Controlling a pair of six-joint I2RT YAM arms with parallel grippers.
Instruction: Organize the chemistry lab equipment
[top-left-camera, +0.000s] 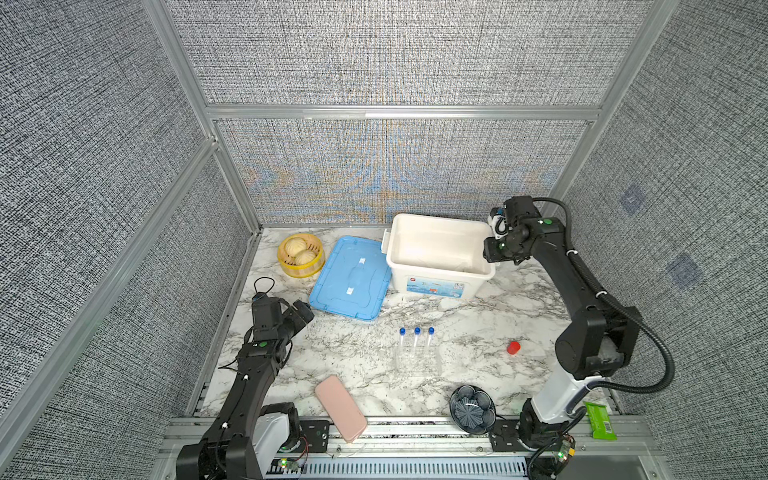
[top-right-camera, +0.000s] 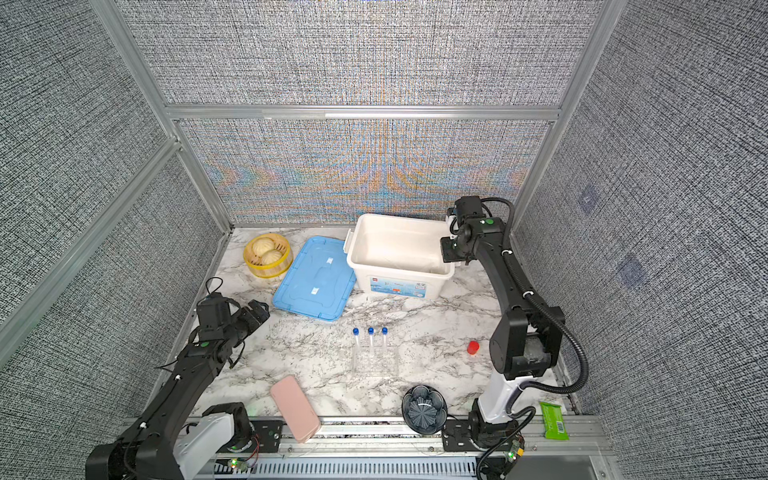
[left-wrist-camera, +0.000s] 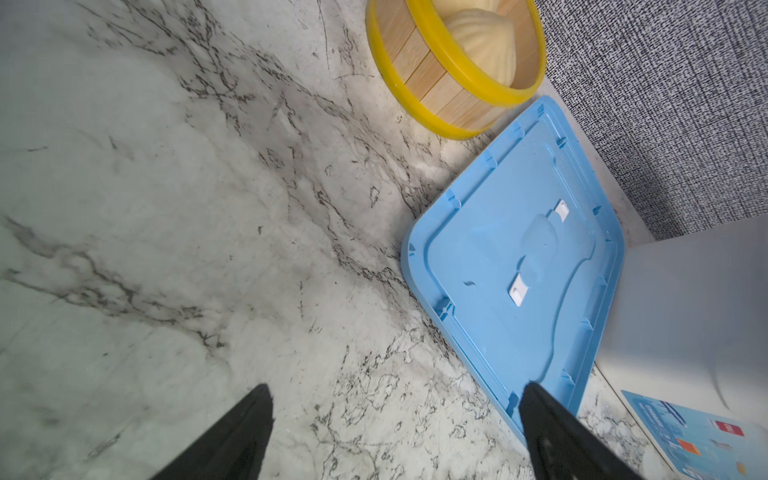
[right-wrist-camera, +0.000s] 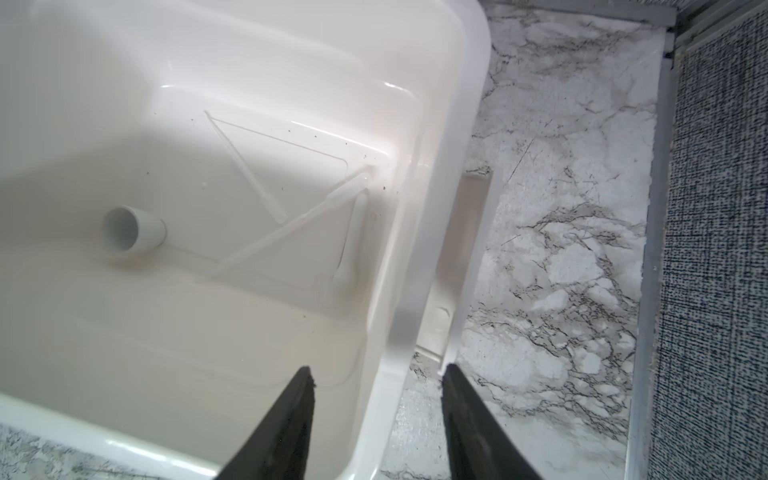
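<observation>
Three clear tubes with blue caps (top-left-camera: 415, 345) (top-right-camera: 370, 345) stand in a small clear rack (top-left-camera: 417, 368) (top-right-camera: 374, 365) mid-table. An open white bin (top-left-camera: 440, 272) (top-right-camera: 399, 270) sits at the back. Inside it, the right wrist view shows a small white mortar bowl (right-wrist-camera: 133, 228) on its side, a white pestle (right-wrist-camera: 353, 237) and two thin clear pipettes (right-wrist-camera: 291, 224). My right gripper (right-wrist-camera: 378, 370) (top-left-camera: 492, 249) hovers open over the bin's right rim and holds nothing. My left gripper (left-wrist-camera: 395, 388) (top-left-camera: 305, 309) is open and empty, low over the marble beside the blue lid.
A blue lid (top-left-camera: 351, 278) (left-wrist-camera: 519, 266) lies flat left of the bin, and a yellow steamer basket with buns (top-left-camera: 300, 253) (left-wrist-camera: 453, 62) stands to the left of it. Along the front are a pink case (top-left-camera: 340, 407), a dark ribbed bowl (top-left-camera: 472, 409), a small red cap (top-left-camera: 513, 347) and a green packet (top-left-camera: 598, 419).
</observation>
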